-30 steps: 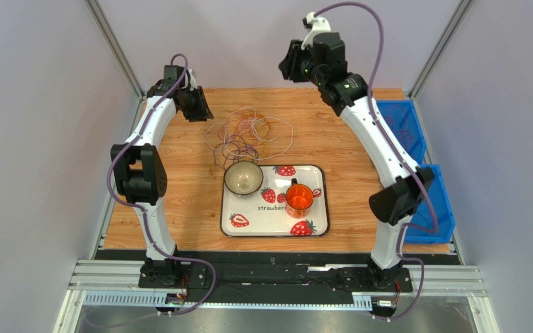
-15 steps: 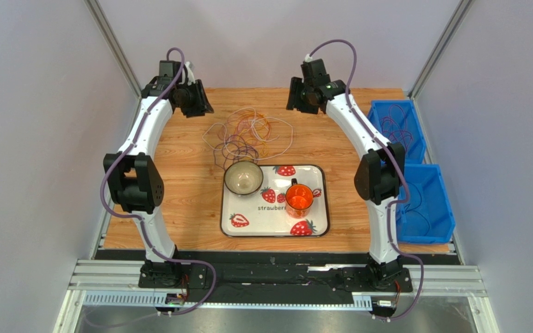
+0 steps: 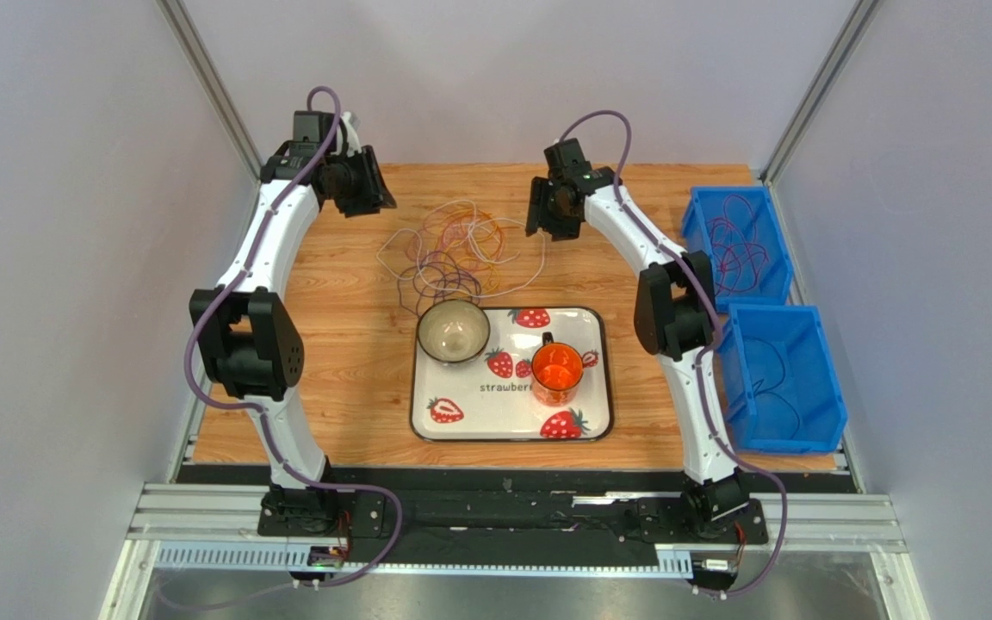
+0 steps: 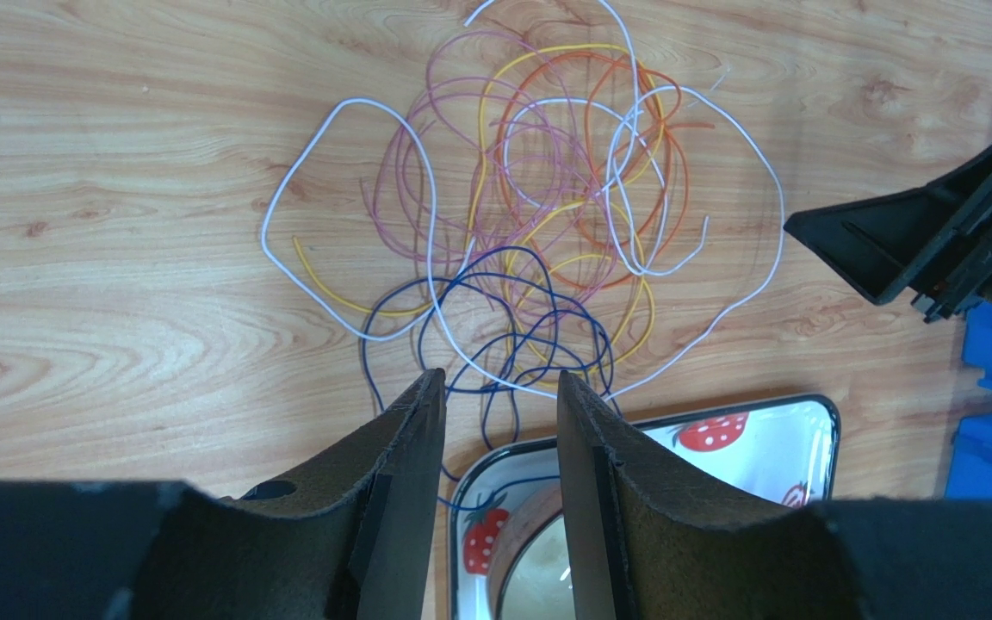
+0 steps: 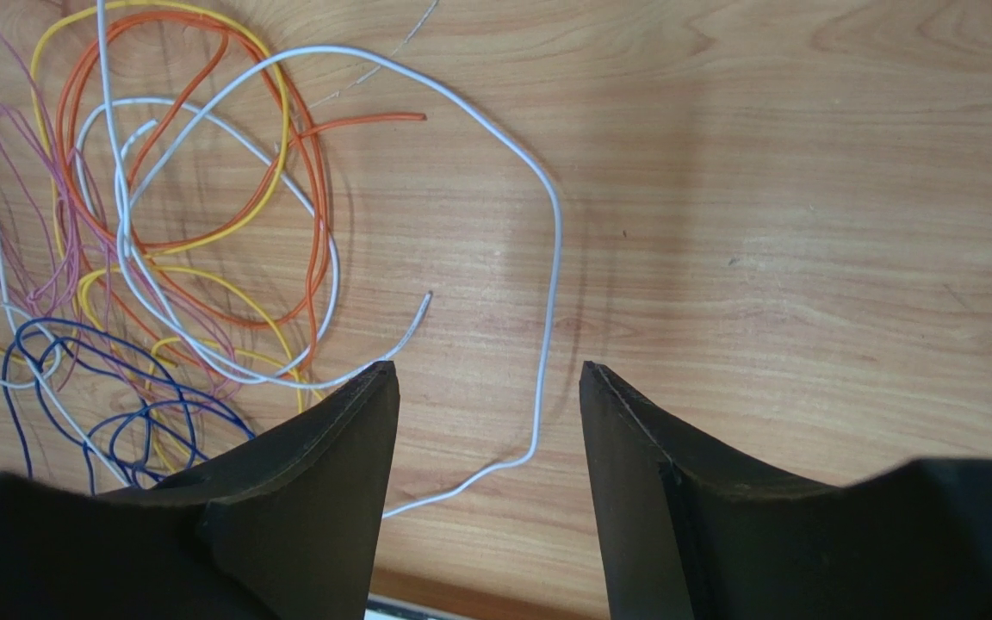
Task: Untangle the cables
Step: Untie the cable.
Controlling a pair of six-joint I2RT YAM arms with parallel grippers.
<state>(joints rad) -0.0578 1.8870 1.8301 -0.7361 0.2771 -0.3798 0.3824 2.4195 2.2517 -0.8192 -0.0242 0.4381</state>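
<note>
Left pincer [image 4: 499, 381] and right pincer [image 5: 488, 375] gape empty near cables [image 4: 563, 194]; only overhead shows cup [image 3: 556, 368].

Bright, even, sharp lighting; soft shadows, faint sheen on the wood.

White arms [image 3: 268, 239], black joints [image 3: 245, 346], lilac hoses [image 3: 323, 91]

Left hand [image 4: 499, 388], right hand [image 5: 488, 375] (both parted, empty)
</note>
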